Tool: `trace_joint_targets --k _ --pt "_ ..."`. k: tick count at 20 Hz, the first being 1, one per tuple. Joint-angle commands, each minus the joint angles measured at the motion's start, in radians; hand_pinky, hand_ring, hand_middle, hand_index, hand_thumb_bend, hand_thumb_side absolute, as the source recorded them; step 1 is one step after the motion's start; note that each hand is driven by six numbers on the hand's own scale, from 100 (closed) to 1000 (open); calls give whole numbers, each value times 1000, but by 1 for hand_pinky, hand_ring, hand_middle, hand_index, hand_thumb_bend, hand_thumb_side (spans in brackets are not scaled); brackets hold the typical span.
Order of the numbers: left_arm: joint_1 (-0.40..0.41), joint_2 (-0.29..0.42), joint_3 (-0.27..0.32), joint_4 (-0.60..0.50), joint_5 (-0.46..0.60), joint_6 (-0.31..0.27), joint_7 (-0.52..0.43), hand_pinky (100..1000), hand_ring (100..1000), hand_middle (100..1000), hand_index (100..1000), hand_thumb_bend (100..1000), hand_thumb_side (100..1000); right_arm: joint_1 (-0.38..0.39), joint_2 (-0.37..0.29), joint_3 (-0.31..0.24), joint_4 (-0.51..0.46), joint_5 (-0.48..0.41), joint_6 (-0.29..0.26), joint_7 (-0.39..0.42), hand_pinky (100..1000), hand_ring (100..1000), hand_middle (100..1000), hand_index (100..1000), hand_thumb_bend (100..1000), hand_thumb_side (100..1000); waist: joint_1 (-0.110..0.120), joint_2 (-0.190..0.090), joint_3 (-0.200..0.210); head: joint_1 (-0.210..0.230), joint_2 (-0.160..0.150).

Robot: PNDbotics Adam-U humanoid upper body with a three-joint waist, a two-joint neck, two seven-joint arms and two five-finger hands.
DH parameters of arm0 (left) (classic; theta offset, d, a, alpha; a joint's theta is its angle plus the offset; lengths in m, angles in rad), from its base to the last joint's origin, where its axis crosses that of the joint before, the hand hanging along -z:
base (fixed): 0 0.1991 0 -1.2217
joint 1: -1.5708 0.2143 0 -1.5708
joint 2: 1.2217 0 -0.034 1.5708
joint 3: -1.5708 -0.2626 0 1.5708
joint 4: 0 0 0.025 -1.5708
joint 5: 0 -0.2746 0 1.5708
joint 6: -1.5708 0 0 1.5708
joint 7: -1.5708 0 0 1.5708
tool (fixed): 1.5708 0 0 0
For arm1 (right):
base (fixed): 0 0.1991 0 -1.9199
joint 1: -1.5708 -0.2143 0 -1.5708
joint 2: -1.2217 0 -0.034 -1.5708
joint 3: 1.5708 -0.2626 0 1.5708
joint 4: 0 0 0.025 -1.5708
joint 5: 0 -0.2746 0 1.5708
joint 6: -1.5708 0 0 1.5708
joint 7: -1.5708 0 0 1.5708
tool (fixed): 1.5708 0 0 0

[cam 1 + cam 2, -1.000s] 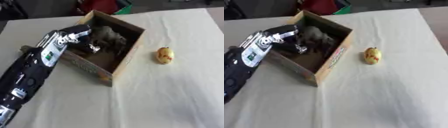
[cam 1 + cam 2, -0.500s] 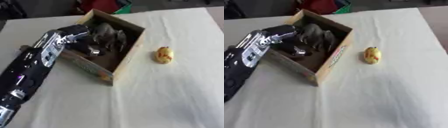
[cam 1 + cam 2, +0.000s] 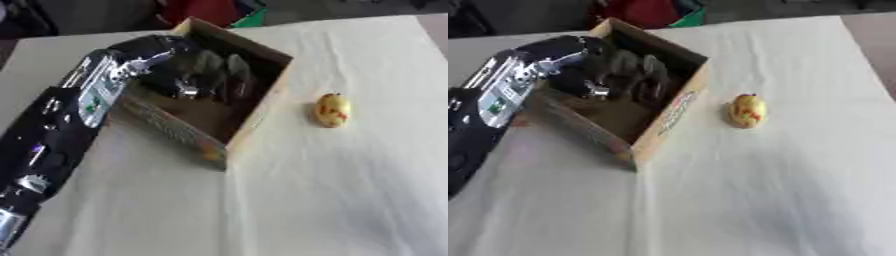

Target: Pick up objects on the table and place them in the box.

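Note:
An open cardboard box [image 3: 254, 120] stands askew on the white-covered table. My left arm comes in from the lower left, and my left hand [image 3: 214, 72] is inside the box with its grey fingers [image 3: 654, 75] spread and pointing mostly sideways, to the right. I see nothing clearly held between them; the box's inside is dark and blurred. A small yellow rounded object with red marks [image 3: 332, 110] lies on the table to the right of the box, apart from it. My right hand does not show.
The white tablecloth [image 3: 332, 200] stretches out in front of and to the right of the box. Dark red and green things [image 3: 658, 12] sit beyond the far table edge, behind the box.
My left hand has risen a little within the box, and its fingers are spread about as before. The yellow object has stayed put.

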Motion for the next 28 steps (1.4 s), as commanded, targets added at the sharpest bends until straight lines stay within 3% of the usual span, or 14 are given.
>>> trace_joint_targets --k 1,12,17,20,28 --pt "-17 46 17 -65 22 28 13 663 863 861 962 532 864 1 -17 -10 -20 -2 2 -2 705 1000 575 828 100 970 -7 -30 4 -5 12" --pt "41 143 27 -266 101 108 -29 628 812 803 888 371 792 29 -24 -19 -20 -2 4 -16 705 1000 577 827 100 963 -19 -73 57 -27 47" --pt "98 213 49 -341 168 138 -75 638 826 818 908 401 781 39 -27 -21 -20 0 3 -21 705 1000 577 827 100 961 -24 -85 78 -36 54" --pt "125 251 55 -335 188 101 -129 641 844 832 933 485 785 37 -30 -20 -20 0 0 -24 705 1000 577 826 100 960 -27 -87 78 -37 50" --pt "160 340 85 -235 119 -85 -205 657 887 860 949 626 803 39 -33 -19 -20 1 -4 -29 703 1000 574 825 100 958 -33 -84 76 -49 40"
